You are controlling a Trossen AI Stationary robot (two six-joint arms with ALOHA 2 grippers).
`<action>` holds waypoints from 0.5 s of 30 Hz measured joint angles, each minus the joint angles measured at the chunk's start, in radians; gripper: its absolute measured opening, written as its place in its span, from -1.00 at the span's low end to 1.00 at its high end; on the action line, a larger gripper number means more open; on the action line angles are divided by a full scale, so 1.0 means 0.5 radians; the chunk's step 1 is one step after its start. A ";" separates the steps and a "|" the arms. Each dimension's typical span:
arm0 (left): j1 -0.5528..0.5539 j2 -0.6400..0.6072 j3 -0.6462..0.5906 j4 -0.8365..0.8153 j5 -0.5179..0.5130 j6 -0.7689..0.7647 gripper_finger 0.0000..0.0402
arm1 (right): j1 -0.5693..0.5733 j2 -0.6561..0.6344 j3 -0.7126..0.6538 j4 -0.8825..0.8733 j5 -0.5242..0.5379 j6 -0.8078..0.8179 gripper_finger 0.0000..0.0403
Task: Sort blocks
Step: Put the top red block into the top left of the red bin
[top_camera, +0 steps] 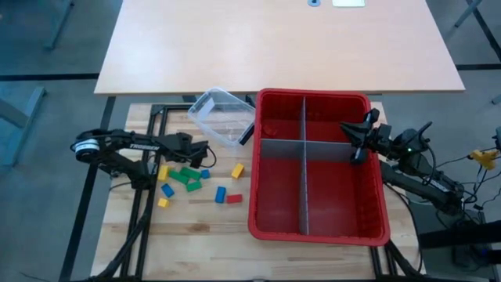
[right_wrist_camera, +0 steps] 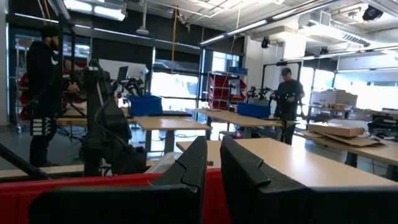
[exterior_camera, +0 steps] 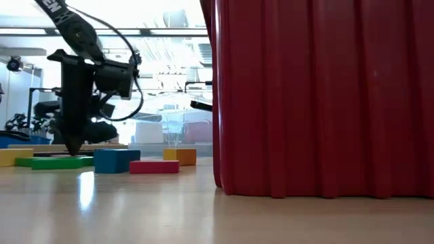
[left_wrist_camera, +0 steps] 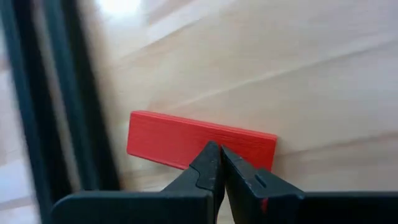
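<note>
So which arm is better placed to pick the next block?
Left: its shut gripper is down at a red block among the loose blocks. The right gripper hangs over the red bin.

A pale wooden table top [top_camera: 196, 235] with visible grain and a soft sheen carries the scene. A large red plastic bin [top_camera: 376, 227] has smooth, slightly glossy walls, and matt grey divider panels [top_camera: 304, 149] cross inside it. A small clear plastic tub [top_camera: 221, 115] looks thin and shiny. Small coloured plastic toy blocks [top_camera: 188, 176] look smooth; a flat red plastic bar [left_wrist_camera: 180, 138] shows a fine, matt texture. Matt black plastic fingers [left_wrist_camera: 205, 171] of the left gripper [left_wrist_camera: 219, 152] look smooth.
</note>
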 joint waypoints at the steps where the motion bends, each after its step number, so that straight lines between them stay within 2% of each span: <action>1: -0.015 0.002 0.022 0.024 0.039 0.021 -1.00 | 0.000 0.000 0.000 0.001 0.001 0.001 -0.86; 9: -0.103 0.005 0.184 0.064 0.403 0.218 -1.00 | 0.000 -0.001 0.000 0.001 0.001 0.002 -0.86; 15: -0.205 0.005 0.176 0.025 0.379 0.368 -1.00 | 0.000 -0.002 0.000 -0.001 0.001 0.002 -0.85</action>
